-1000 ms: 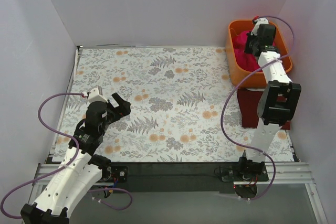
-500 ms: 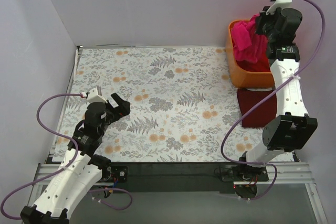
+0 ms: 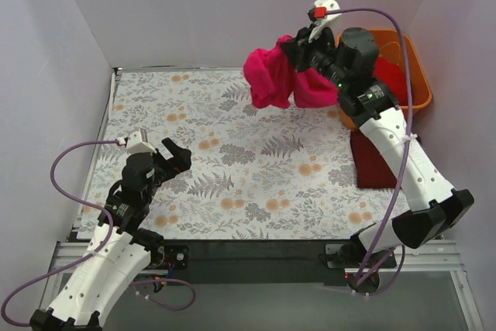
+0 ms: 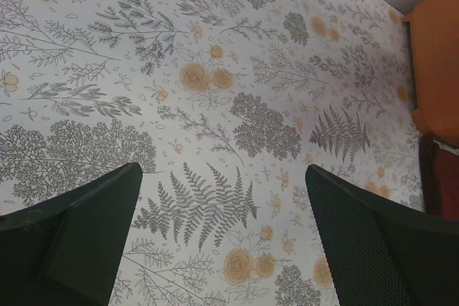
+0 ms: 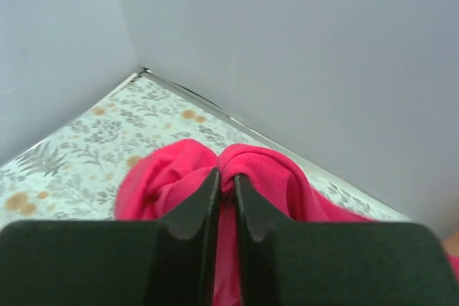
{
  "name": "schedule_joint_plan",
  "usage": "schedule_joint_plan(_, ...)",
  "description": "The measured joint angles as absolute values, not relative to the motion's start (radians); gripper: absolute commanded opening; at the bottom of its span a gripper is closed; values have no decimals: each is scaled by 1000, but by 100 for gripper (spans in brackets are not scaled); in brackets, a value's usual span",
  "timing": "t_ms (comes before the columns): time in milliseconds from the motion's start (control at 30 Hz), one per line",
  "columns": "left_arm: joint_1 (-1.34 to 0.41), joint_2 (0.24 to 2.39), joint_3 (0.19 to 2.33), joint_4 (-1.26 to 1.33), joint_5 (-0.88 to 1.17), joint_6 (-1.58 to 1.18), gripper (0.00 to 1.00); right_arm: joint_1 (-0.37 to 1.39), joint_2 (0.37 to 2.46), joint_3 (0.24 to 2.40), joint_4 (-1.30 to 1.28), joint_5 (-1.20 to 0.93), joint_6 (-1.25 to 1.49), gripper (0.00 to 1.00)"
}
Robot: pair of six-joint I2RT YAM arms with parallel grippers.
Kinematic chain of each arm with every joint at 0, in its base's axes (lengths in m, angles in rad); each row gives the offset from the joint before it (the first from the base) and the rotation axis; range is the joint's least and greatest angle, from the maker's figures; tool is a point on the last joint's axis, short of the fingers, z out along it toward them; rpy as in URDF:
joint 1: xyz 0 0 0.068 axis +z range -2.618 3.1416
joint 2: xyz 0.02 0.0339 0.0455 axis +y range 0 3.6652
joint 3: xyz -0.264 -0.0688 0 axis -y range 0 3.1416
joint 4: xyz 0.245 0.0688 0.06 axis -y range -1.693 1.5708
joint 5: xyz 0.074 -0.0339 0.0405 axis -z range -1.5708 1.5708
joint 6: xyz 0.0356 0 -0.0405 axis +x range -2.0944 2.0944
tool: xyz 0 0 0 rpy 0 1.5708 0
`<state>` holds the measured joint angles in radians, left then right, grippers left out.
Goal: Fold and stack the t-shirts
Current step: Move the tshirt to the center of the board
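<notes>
my right claw (image 5: 227, 180) is pinched shut on a thin fold of the bright magenta-pink soft tee (image 3: 271, 79), which dangles bunched above the grey floral-print cloth (image 3: 232, 137) near its far edge. left claw (image 3: 177, 154) gapes, holding nothing. my worry: that skimpy pinch slips, or the tee lands wadded.

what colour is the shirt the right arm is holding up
The t-shirt is plain bright magenta-pink, with no print. It shows best in the top external view.
</notes>
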<state>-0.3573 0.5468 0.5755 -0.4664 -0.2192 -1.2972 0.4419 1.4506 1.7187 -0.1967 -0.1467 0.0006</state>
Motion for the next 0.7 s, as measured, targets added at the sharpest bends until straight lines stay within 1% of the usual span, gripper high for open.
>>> schedule_joint_plan(33, -357, 544, 575, -466, -219, -1297, 98, 490, 1443, 1706, -173, -133, 15, 30)
schedule_joint_plan(67, -357, 542, 575, -466, -219, -1297, 98, 532, 1433, 1684, -149, -120, 33, 51)
schedule_joint_plan(100, -357, 540, 575, -466, -220, -1297, 98, 578, 1430, 1664, -131, -108, 52, 60)
schedule_joint_plan(133, -357, 539, 575, -466, -220, -1298, 98, 610, 1434, 1649, -119, -101, 68, 66)
schedule_joint_plan(200, -357, 535, 575, -467, -220, -1298, 98, 680, 1460, 1619, -98, -93, 93, 73)
schedule_joint_plan(333, -357, 528, 575, -467, -226, -1299, 98, 731, 1556, 1585, -120, -73, 121, 73)
schedule_joint_plan(400, -357, 526, 575, -467, -229, -1300, 98, 732, 1586, 1538, -156, -25, 120, 72)
schedule_joint_plan(600, -357, 561, 569, -466, -226, -1306, 98, 699, 1569, 1316, -249, 56, 93, 68)
schedule_joint_plan(700, -357, 651, 570, -469, -185, -1308, 98, 666, 1529, 1176, -263, 50, 85, 68)
